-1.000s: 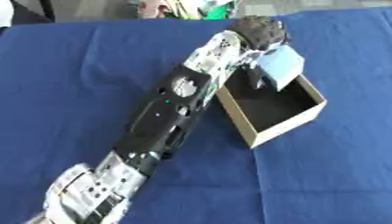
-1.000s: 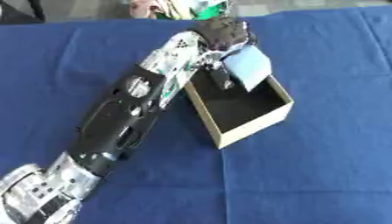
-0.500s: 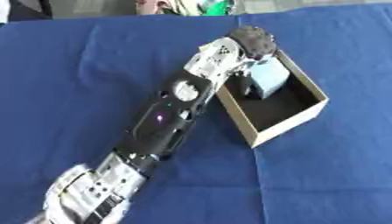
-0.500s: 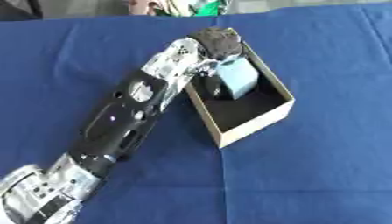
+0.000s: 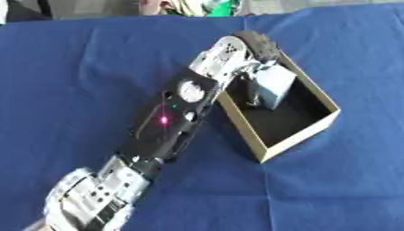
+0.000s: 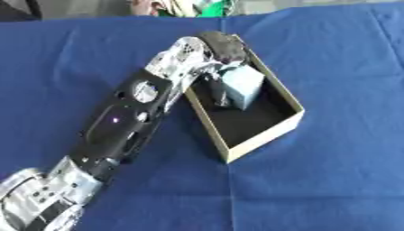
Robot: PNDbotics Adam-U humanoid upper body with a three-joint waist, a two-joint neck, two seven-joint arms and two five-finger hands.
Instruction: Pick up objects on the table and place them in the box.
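An open cardboard box (image 5: 319, 124) with a dark inside lies askew on the blue table, right of centre. My left arm reaches in from the lower left, up to the box's far end. My left hand (image 5: 254, 50) hangs over that end with its fingers open beside a pale blue block (image 5: 274, 85). The block sits low inside the box near its far wall; I cannot tell whether it touches the floor. The same block (image 6: 241, 85) shows in the right eye view. My right hand shows in no view.
The blue cloth (image 5: 71, 81) covers the whole table around the box. Some green and white things (image 5: 209, 6) lie at the far edge, beyond the cloth. A person's hand (image 5: 154, 6) shows there too, off the table.
My left hand has carried the pale blue block from above the box's far rim down into the box. The view has also shifted slightly.
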